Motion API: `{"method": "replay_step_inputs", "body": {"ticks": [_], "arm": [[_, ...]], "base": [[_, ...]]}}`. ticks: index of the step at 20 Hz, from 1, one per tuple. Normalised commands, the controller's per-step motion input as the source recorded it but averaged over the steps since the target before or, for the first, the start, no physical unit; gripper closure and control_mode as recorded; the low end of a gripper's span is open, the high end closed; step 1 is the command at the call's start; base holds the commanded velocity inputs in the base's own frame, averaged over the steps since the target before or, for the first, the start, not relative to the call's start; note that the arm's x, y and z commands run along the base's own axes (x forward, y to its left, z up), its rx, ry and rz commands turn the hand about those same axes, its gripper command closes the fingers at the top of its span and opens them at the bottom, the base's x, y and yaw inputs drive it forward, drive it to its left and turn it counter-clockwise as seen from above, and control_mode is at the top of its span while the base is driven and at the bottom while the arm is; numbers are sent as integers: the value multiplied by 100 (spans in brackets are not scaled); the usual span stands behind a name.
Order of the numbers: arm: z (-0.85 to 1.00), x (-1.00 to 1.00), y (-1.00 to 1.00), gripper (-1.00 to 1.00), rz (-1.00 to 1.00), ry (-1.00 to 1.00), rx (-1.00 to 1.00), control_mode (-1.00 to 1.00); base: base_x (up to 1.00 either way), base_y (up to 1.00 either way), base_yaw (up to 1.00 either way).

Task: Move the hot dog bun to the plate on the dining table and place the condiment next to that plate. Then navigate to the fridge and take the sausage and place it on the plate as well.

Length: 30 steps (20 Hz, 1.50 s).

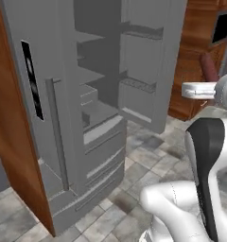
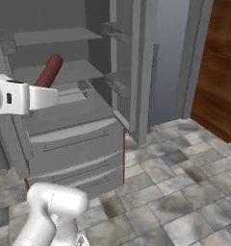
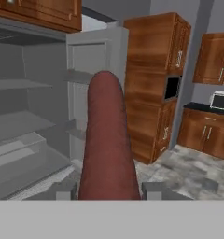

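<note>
The sausage (image 3: 107, 140) stands out long and red-brown from the gripper (image 3: 109, 190), whose jaws are clamped on its near end, one fingertip on each side. It is in the air in front of the open fridge (image 1: 63, 118), clear of the shelves. Judging by how much overhangs the grip, it could pivot or slip on the drive to the plate, or clip the fridge door as the arm swings.

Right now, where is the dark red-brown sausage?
The dark red-brown sausage sticks up between the gripper fingers, in front of the open grey fridge.
</note>
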Motion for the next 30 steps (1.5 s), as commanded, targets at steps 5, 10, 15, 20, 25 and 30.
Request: {"method": "replay_step_inputs", "body": {"ticks": [5, 10, 15, 20, 25, 30], "arm": [[0, 0, 0, 100, 0, 0, 0, 100], [0, 0, 0, 100, 0, 0, 0, 100], [0, 0, 0, 100, 0, 0, 0, 100], [0, 0, 0, 100, 0, 0, 0, 100], [0, 0, 0, 100, 0, 0, 0, 100], [0, 0, 0, 100, 0, 0, 0, 100]], "base": [[-61, 16, -84], [-59, 9, -83], [-51, -34, -67], [-16, -98, -46], [0, -100, -25], [0, -100, -21]]}}
